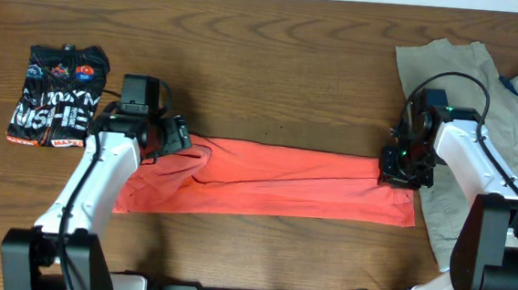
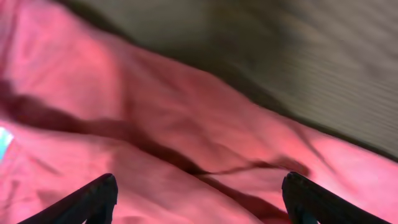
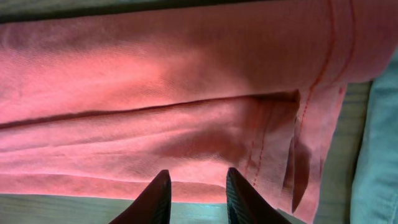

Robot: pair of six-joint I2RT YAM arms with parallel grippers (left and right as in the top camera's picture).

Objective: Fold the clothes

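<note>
Left end effector: fingers spread wide, open, nothing between them, hovering just over the shirt. The wrist view is motion-blurred, but I can make out a dark crease running diagonally across the cloth under me and a strip of worktop beyond its far edge. From overhead I'm at the shirt's left end, over a bunched, slightly raised bit near the top edge. Right end effector: fingers close together with a narrow gap, tips at or just above the cloth. They're not pinching fabric, but I can't tell if they're sitting on it. Under me there's a long horizontal fold line and the stitched hem, with the hem end doubled over at the right. From overhead I'm at the shirt's right end, over its upper edge. The shirt lies on the worktop as one long, narrow red band stretched left to right between the two arms. Its lower left corner sits partly under the left arm, and no print is showing. Khaki clothes are spread loosely at the right rear of the worktop and run down under the right arm, just beside the shirt's right end. There's a paler piece at the far right edge. A black printed garment lies folded at the left rear, near the left arm and apart from the shirt.
</note>
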